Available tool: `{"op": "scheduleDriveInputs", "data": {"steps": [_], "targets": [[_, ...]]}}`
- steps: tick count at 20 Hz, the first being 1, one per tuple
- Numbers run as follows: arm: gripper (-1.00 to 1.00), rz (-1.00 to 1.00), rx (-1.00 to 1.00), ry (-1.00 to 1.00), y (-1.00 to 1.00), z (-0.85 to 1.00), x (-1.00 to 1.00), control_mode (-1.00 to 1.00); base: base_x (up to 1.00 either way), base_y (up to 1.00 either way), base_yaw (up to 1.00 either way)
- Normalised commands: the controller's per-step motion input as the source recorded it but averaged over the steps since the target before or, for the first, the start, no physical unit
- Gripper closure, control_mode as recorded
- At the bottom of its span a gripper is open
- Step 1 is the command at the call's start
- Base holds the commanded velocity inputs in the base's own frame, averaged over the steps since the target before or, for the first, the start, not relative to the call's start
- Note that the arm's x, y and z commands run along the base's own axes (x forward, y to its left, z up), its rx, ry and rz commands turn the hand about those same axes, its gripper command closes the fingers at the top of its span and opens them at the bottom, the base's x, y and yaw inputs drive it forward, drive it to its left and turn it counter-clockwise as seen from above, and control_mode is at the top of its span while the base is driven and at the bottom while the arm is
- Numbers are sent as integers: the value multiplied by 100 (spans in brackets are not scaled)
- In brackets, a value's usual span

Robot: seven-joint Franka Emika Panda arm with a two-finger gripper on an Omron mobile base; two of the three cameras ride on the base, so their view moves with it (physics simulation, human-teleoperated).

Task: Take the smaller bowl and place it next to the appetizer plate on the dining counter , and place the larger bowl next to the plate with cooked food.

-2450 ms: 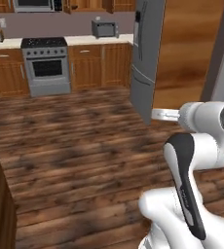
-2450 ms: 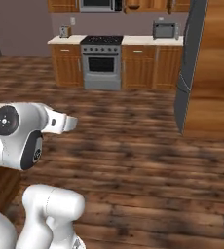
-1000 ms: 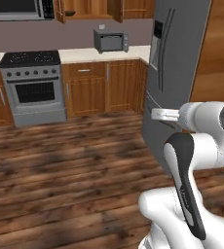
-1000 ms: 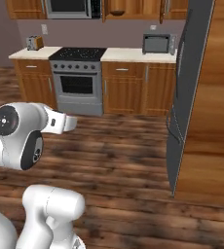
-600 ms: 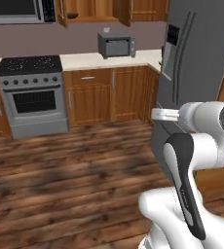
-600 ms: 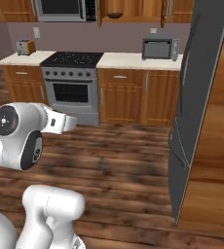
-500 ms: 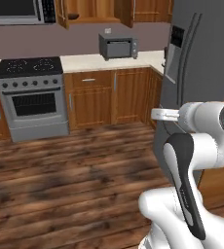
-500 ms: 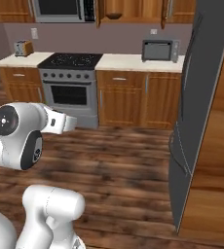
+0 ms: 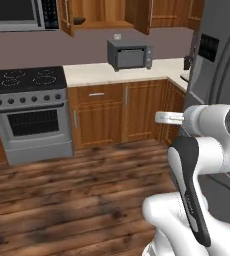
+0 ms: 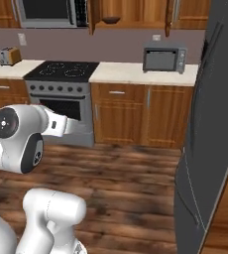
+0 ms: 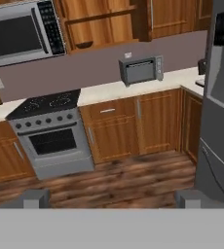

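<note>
A small dark brown bowl, the smaller bowl (image 9: 79, 20) (image 10: 111, 20) (image 11: 84, 45), sits on the lower shelf of an open wall cabinet, above the counter to the right of the stove. My gripper (image 11: 112, 199) is open with nothing between its fingertips, far back from the cabinets and facing them across the floor. The arm is folded close over the base. The larger bowl, the appetizer plate, the plate with cooked food and the dining counter are out of view.
A steel stove (image 9: 29, 117) (image 10: 61, 99) stands under a microwave (image 11: 21, 34). A grey toaster oven (image 9: 129, 54) (image 10: 164, 58) sits on the pale counter. A tall dark fridge (image 9: 217, 75) (image 10: 210, 149) rises close on the right. Wooden floor (image 11: 119, 180) lies ahead.
The whole scene has shifted and grown: the base has driven nearer the stove wall, so the cabinets and fridge are closer. The arm's pose and the open gripper are unchanged.
</note>
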Motion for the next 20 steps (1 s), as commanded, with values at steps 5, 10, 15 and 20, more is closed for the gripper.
{"op": "scheduleDriveInputs", "data": {"steps": [5, 10, 15, 20], "targets": [[-100, 0, 0, 0, 0, 0, 0, 100, 100, -37, 0], [-100, 0, 0, 0, 0, 0, 0, 100, 100, -39, 0], [-100, 0, 0, 0, 0, 0, 0, 100, 100, -18, 0], [-100, 0, 0, 0, 0, 0, 0, 100, 100, 0, 0]]}}
